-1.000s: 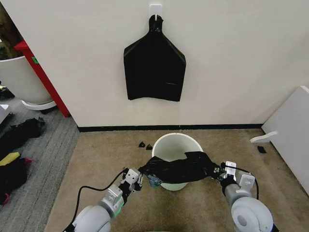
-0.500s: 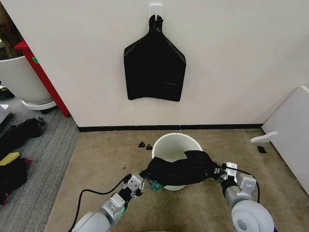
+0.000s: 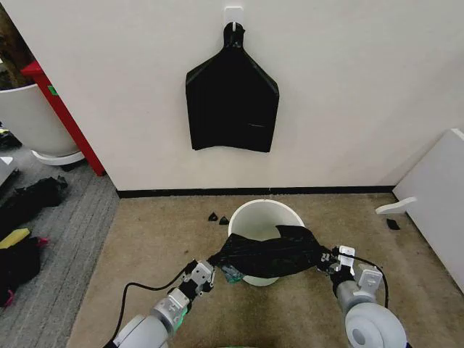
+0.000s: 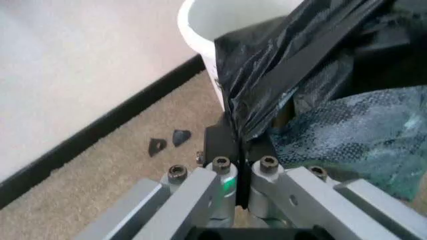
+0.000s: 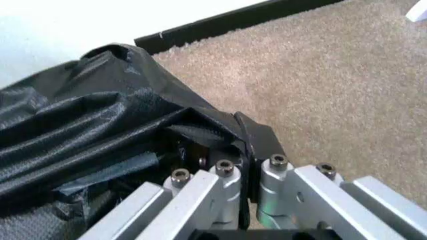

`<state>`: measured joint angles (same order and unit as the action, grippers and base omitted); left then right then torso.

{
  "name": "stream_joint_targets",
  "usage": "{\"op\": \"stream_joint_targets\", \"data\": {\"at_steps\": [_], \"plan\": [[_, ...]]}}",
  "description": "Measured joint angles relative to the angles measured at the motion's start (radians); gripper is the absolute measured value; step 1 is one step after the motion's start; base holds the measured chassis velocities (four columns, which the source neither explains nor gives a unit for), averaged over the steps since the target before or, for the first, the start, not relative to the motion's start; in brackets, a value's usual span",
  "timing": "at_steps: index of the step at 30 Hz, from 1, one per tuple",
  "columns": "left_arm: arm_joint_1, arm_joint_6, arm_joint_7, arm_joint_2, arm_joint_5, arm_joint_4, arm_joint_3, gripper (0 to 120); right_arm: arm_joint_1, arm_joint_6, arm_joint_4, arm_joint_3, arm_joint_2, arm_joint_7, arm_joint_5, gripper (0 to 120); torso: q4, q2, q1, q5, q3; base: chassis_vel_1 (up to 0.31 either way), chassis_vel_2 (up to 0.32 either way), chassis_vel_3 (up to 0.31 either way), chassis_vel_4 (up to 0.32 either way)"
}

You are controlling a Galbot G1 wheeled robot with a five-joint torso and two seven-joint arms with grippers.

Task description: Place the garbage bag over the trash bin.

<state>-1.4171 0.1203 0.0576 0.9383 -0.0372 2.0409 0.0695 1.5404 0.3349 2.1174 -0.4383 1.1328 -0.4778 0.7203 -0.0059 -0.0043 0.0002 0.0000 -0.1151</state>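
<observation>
Here I see the garbage bag (image 3: 272,254) stretched across the near side of the trash bin (image 3: 262,212), which stands on the carpet (image 3: 145,239) near the wall. My left gripper (image 3: 208,266) pinches one end of the bag (fingers pressed together on the plastic), and my right gripper (image 3: 330,259) pinches the other.

Tan carpet floor (image 3: 152,239) carries trash bin (image 3: 257,214), standing near far wall. Two small black scraps (image 3: 218,217), maybe plastic bits, lie just left of bin. Grey carpet (image 3: 58,246) at left holds planter pot (image 3: 32,119), dark cloth heap (image 3: 25,203).
</observation>
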Motion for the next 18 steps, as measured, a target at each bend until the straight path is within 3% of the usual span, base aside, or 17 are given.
{"op": "stream_joint_targets", "data": {"at_steps": [12,14,18], "plan": [[-0.017,-0.015,0.006,0.004,0.056,-0.002,0.001,0,0.012,-0.023,-0.002,-0.001,0.004,0.022,-0.023,0,0.0000,0.000,0.000,0.0000,0.000,0.000,0.000,0.000,0.000],[-0.015,-0.015,0.006,0.005,0.064,-0.007,0.001,0,0.011,-0.023,-0.004,-0.001,0.004,0.022,-0.025,7,0.0000,0.000,0.000,0.0000,0.000,0.000,0.000,0.000,0.000],[-0.009,-0.013,0.011,0.005,0.068,-0.009,-0.002,15,0.010,-0.023,-0.005,-0.001,0.003,0.020,-0.034,21,0.0000,0.000,0.000,0.0000,0.000,0.000,0.000,0.000,0.000]]}}
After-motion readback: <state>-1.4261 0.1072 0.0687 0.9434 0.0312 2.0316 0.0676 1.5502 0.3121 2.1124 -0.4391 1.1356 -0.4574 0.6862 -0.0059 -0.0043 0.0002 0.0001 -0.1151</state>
